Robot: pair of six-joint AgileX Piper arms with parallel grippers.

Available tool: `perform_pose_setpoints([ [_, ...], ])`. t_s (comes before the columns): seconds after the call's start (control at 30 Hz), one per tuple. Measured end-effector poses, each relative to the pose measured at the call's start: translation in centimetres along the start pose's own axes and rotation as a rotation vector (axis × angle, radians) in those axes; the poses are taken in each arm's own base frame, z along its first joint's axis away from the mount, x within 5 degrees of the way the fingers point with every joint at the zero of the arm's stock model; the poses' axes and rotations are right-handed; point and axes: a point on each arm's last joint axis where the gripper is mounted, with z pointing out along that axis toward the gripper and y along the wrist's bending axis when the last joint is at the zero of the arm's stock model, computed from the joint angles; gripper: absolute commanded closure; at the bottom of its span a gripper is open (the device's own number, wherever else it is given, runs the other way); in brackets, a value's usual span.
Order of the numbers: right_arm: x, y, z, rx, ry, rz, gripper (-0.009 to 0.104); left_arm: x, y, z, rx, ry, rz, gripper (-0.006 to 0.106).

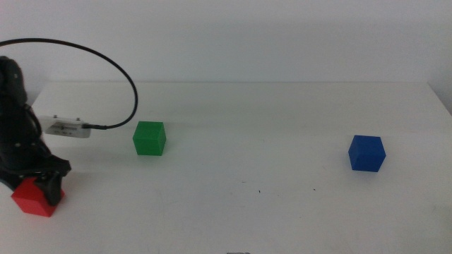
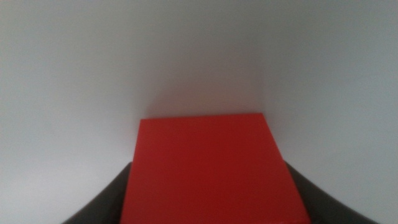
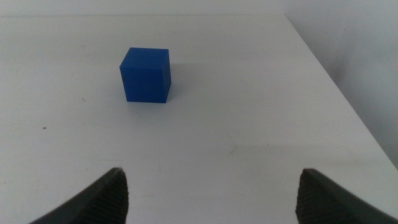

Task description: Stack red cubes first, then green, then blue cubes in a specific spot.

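The red cube [image 1: 32,198] sits at the table's near left, and my left gripper [image 1: 40,188] comes down over it from the left. In the left wrist view the red cube [image 2: 210,171] fills the space between the two dark jaws, which press against its sides, so the left gripper [image 2: 211,199] is shut on it. The green cube [image 1: 149,137] stands alone left of centre, further back. At the right stands the blue cube [image 1: 366,153]. My right gripper [image 3: 214,186] is open and empty, well short of the blue cube [image 3: 145,74], and is out of the middle view.
A black cable [image 1: 106,63] arcs from the left arm over the table's left part. The white table's [image 1: 247,204] right edge runs well to the right of the blue cube. A pale wall stands behind the table's far edge.
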Motion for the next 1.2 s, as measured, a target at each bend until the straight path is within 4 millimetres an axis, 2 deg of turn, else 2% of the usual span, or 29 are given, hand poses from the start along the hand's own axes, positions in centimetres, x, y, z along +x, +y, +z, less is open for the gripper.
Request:
perform_pose_setpoints([
  [0.13, 0.0, 0.0, 0.0, 0.000, 0.000, 0.000, 0.024, -0.4, -2.3, -0.9, -0.014, 0.002, 0.001, 0.091],
  [0.3, 0.0, 0.0, 0.0, 0.000, 0.000, 0.000, 0.024, -1.1, -7.0, -3.7, -0.048, -0.074, -0.045, 0.091],
  [0.43, 0.0, 0.0, 0.0, 0.000, 0.000, 0.000, 0.024, -2.3, -11.5, -5.9, -0.052, -0.157, -0.159, 0.091],
  [0.57, 0.0, 0.0, 0.0, 0.000, 0.000, 0.000, 0.024, -2.9, -17.0, -6.8, -0.044, -0.206, -0.238, 0.091],
  [0.8, 0.0, 0.0, 0.0, 0.000, 0.000, 0.000, 0.024, -2.6, -24.7, -7.3, -0.022, -0.239, -0.191, 0.091],
  [1.0, 0.0, 0.0, 0.0, 0.000, 0.000, 0.000, 0.024, -4.5, -29.2, -6.4, -0.010, -0.258, -0.115, 0.091],
  [1.2, 0.0, 0.0, 0.0, 0.000, 0.000, 0.000, 0.024, -5.7, -32.4, -5.0, -0.003, -0.259, -0.092, 0.091],
])
